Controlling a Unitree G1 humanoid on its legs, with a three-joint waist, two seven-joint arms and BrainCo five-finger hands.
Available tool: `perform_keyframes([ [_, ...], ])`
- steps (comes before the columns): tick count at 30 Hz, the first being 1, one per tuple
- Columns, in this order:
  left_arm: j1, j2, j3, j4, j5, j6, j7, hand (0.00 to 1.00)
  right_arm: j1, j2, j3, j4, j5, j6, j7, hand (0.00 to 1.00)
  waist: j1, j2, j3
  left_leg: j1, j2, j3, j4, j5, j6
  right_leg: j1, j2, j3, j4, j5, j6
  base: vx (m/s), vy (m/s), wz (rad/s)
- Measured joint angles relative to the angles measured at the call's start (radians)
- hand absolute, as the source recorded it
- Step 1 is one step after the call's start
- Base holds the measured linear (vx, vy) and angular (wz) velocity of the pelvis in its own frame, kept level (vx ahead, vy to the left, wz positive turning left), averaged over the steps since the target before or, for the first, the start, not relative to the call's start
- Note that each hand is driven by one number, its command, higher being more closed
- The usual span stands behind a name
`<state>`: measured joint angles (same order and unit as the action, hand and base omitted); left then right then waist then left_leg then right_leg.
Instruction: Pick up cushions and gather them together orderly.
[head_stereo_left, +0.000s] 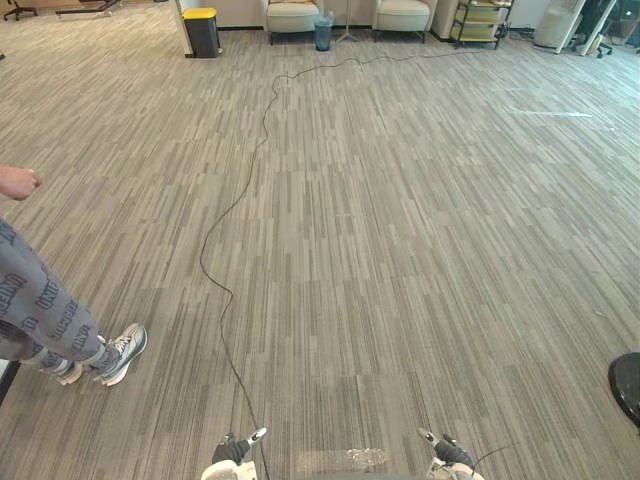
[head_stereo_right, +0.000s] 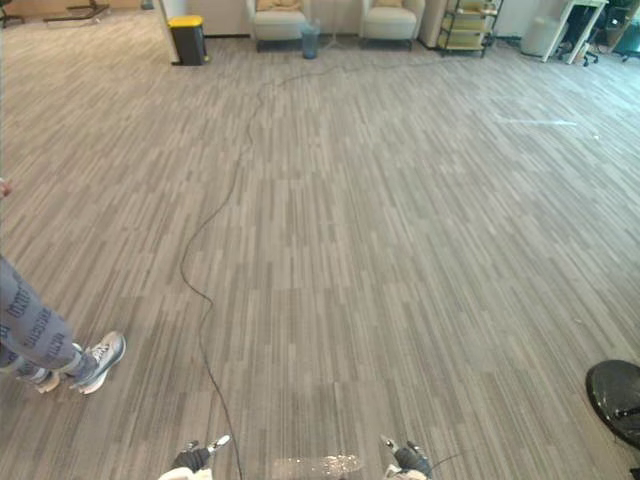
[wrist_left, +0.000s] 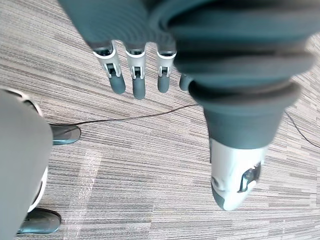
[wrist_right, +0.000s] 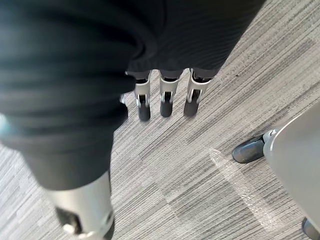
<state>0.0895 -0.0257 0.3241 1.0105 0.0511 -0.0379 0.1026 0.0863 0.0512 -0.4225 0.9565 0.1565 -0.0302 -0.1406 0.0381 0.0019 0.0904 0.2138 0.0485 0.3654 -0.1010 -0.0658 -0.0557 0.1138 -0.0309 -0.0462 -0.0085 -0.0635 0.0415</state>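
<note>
My left hand (head_stereo_left: 236, 452) and right hand (head_stereo_left: 448, 452) hang low at the near edge of the eye views, over grey striped carpet. In the left wrist view the left hand's fingers (wrist_left: 136, 77) point straight down with the thumb apart, holding nothing. The right hand's fingers (wrist_right: 167, 100) are equally straight and bare above the carpet. Two pale armchairs (head_stereo_left: 292, 18) (head_stereo_left: 402, 15) with padded seats stand against the far wall.
A person in grey patterned trousers and white sneakers (head_stereo_left: 112, 355) stands at the left, one hand (head_stereo_left: 18, 182) held out. Far back are a black bin with a yellow lid (head_stereo_left: 201, 31), a small blue bin (head_stereo_left: 323, 32) and a shelf cart (head_stereo_left: 481, 22). A dark round object (head_stereo_left: 627, 386) sits at the right edge.
</note>
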Motion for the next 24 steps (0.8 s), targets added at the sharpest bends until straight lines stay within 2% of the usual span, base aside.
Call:
perform_keyframes([
  [24,0.001,0.017,-0.070,0.000,0.005,-0.001,0.001,0.00,0.016,-0.002,0.003,0.003,0.004,-0.001,0.000,0.00,0.003,-0.004,-0.003,-0.003,-0.005,-0.025,-0.001,0.004,0.005,0.017,-0.005,-0.032,-0.019,-0.001,0.000,-0.03,-0.043,0.03],
])
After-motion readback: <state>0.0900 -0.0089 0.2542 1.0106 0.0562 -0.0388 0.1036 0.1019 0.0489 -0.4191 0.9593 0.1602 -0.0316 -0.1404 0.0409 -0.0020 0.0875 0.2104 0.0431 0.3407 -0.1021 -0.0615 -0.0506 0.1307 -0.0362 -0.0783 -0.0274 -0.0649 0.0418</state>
